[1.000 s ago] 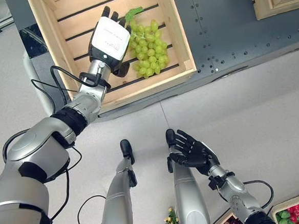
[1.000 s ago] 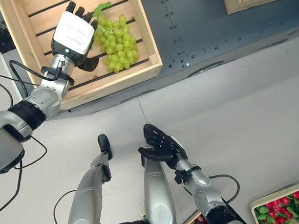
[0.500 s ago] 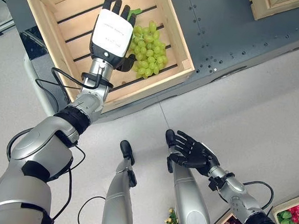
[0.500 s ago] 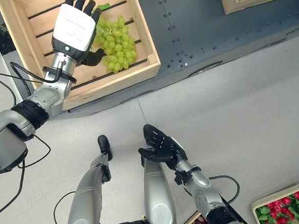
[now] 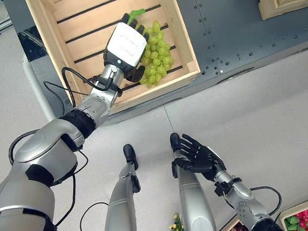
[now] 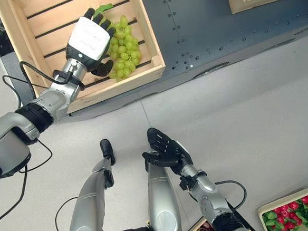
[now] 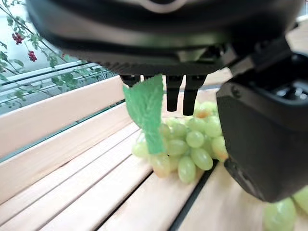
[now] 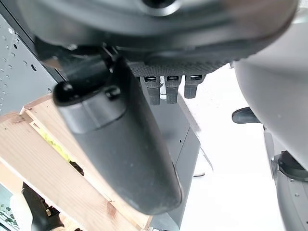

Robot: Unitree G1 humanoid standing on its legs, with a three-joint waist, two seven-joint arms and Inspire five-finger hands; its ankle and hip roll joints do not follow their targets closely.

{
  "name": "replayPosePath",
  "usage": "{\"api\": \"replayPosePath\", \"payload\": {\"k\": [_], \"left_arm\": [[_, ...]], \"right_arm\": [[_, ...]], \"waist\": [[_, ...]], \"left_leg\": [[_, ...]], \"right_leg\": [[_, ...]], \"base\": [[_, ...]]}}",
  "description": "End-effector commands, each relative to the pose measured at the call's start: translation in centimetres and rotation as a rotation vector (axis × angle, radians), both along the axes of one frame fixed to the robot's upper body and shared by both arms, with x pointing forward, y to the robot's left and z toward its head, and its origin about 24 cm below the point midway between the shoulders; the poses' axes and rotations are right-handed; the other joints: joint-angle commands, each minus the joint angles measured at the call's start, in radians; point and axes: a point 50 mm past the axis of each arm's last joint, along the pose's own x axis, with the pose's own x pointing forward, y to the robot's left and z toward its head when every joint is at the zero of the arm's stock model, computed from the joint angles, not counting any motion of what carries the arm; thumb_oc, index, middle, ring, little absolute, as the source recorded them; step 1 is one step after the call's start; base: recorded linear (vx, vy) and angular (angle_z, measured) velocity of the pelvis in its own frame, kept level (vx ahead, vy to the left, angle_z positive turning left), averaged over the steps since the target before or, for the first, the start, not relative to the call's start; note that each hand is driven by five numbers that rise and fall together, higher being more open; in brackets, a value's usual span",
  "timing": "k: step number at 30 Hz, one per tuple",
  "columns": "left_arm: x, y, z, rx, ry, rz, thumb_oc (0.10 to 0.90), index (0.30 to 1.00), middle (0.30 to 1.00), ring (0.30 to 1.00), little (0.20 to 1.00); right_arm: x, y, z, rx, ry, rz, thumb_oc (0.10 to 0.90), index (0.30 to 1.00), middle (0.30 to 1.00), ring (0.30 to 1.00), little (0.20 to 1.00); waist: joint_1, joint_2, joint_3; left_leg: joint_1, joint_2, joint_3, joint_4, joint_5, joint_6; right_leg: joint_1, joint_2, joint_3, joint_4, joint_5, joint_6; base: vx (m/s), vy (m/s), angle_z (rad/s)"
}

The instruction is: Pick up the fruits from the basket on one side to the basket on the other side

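Grapes [image 5: 157, 53], one green bunch with a green leaf [image 7: 146, 111] at the stem end, lying on the slatted floor of the wooden crate [image 5: 45, 12] toward its near right corner. I judge the bunch light, soft and loosely jointed: single berries could shear off under a hard squeeze or a drag across the slats, and the smooth skins look slippery. My preferred hold is a cupped grasp round the body of the bunch, close to the stem end where it hangs together, not a pinch on a few berries. Left hand [image 5: 126, 46] hovers over the bunch's left flank, back of the hand toward the head camera, fingers extended and relaxed above the leaf, thumb [image 7: 262, 137] standing beside the berries; nothing is clasped as yet. Crate walls stand close on the near and right sides of the bunch, so I see little room for a sideways sweep; open room lies straight up and over the bare slats to the left. Right hand [image 5: 197, 155] waits above table height, out in front of the table, palm up and spread, holding nothing. Another wooden crate [image 5: 280, 7] sits at the far right across the dark metal platform [image 5: 223, 30].
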Motion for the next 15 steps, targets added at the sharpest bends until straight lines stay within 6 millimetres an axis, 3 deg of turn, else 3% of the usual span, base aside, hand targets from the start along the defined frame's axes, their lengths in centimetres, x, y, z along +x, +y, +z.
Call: {"api": "replayPosePath", "payload": {"k": [1,7,8,9,10,11,12,15], "left_arm": [[-0.3,-0.5,6.7,-0.043,-0.249,-0.107,0.8,0.9,0.9,0.9,0.9],[0.0,-0.9,6.3,-0.038,-0.201,-0.131,0.8,0.9,0.9,0.9,0.9],[0.0,-1.0,6.2,-0.04,-0.197,-0.147,0.745,0.818,0.818,0.818,0.818],[0.0,-1.0,6.3,-0.046,-0.204,-0.155,0.599,0.599,0.599,0.599,0.599],[-0.1,-1.1,6.3,-0.047,-0.208,-0.16,0.574,0.561,0.561,0.561,0.561],[-0.1,-1.3,6.3,-0.047,-0.214,-0.169,0.456,0.385,0.385,0.385,0.385],[-0.1,-1.5,6.4,-0.05,-0.209,-0.179,0.4,0.3,0.3,0.3,0.3],[-0.2,-1.7,6.2,-0.063,-0.217,-0.206,0.4,0.3,0.3,0.3,0.3]], "right_arm": [[-0.6,1.0,0.9,0.095,-0.072,0.031,0.8,0.9,0.9,0.9,0.9],[-0.6,1.1,0.8,0.092,-0.075,0.034,0.8,0.9,0.9,0.9,0.9],[-0.6,1.0,0.9,0.092,-0.074,0.033,0.8,0.9,0.9,0.9,0.9],[-0.6,1.0,0.8,0.092,-0.074,0.033,0.8,0.9,0.9,0.9,0.9],[-0.6,1.0,0.9,0.091,-0.075,0.032,0.8,0.9,0.9,0.9,0.9],[-0.6,1.1,0.9,0.091,-0.075,0.031,0.8,0.9,0.9,0.9,0.9],[-0.6,1.1,0.9,0.088,-0.075,0.033,0.8,0.9,0.9,0.9,0.9],[-0.8,1.1,0.8,0.086,-0.075,0.034,0.8,0.9,0.9,0.9,0.9]], "waist": [[-0.019,-0.045,-0.01],[-0.026,-0.048,-0.01],[-0.027,-0.049,-0.01],[-0.028,-0.049,-0.01],[-0.028,-0.049,-0.01],[-0.029,-0.049,-0.01],[-0.031,-0.048,-0.01],[-0.031,-0.048,-0.01]], "left_leg": [[-0.071,0.03,0.013,0.176,-0.077,0.001],[-0.072,0.033,0.016,0.174,-0.073,-0.001],[-0.071,0.034,0.018,0.173,-0.073,-0.001],[-0.072,0.034,0.019,0.173,-0.073,-0.001],[-0.072,0.034,0.019,0.173,-0.072,-0.001],[-0.072,0.033,0.019,0.172,-0.072,-0.001],[-0.072,0.034,0.02,0.171,-0.072,-0.001],[-0.071,0.033,0.019,0.174,-0.074,-0.002]], "right_leg": [[0.055,0.03,-0.022,-0.07,0.045,-0.03],[0.053,0.033,-0.022,-0.068,0.046,-0.031],[0.052,0.032,-0.022,-0.069,0.047,-0.03],[0.052,0.031,-0.022,-0.07,0.048,-0.03],[0.052,0.031,-0.022,-0.07,0.048,-0.03],[0.051,0.032,-0.021,-0.07,0.048,-0.031],[0.051,0.034,-0.019,-0.069,0.047,-0.032],[0.052,0.035,-0.018,-0.067,0.045,-0.034]], "base": [[0.0,0.0,0.0],[0.0,0.0,0.0],[0.0,0.004,-0.03],[0.0,0.004,-0.03],[0.0,0.005,-0.04],[0.0,0.01,-0.04],[0.0,0.013,-0.04],[0.0,0.004,-0.04]]}}
